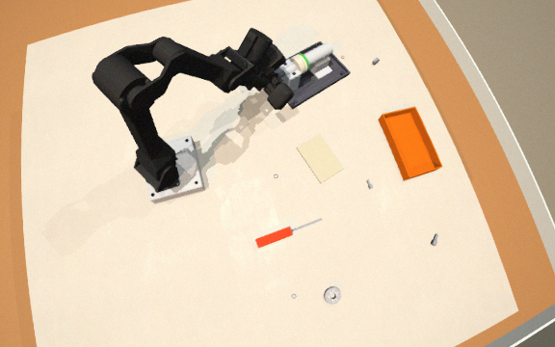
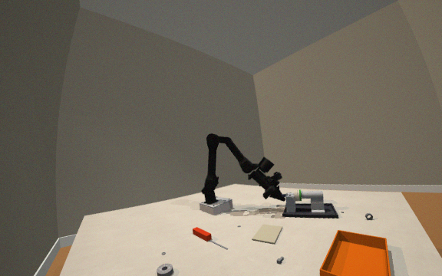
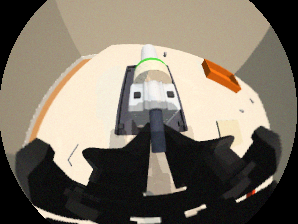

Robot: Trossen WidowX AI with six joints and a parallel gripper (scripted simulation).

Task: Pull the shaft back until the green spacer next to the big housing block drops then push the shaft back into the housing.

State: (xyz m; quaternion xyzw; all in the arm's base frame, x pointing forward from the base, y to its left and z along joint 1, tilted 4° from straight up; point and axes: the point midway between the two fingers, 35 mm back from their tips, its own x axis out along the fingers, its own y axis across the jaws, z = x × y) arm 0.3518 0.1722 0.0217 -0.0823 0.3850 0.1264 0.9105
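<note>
1. At six o'clock in the wrist view, the gripper (image 3: pixel 153 125) (image 2: pixel 283 198) (image 1: pixel 279 77) clamps the dark shaft (image 3: pixel 157 131), whose grip the exterior view hides.
2. Toward one o'clock from above, the green spacer (image 1: pixel 303 61) (image 2: pixel 300 195) (image 3: pixel 151 60) sits against the housing block (image 1: pixel 320 52) (image 2: pixel 313 195) (image 3: pixel 148 51).

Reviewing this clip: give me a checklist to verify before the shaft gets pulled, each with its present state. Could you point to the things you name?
1. Jaws closed on the dark shaft (image 3: pixel 157 131): ok.
2. Green spacer (image 1: pixel 303 61) (image 2: pixel 300 195) (image 3: pixel 151 60) in place beside the big housing block (image 1: pixel 319 53) (image 2: pixel 314 195) (image 3: pixel 148 52): ok.
3. Cream spacers (image 1: pixel 300 64) (image 2: pixel 296 195) (image 3: pixel 151 67) between the green one and the near support (image 1: pixel 291 79) (image 2: pixel 290 203) (image 3: pixel 137 103): ok.
4. Black base (image 1: pixel 313 92) (image 2: pixel 310 215) (image 3: pixel 122 107) fastened to the table: cannot tell.
5. Grip firm enough not to slip: cannot tell.
</note>
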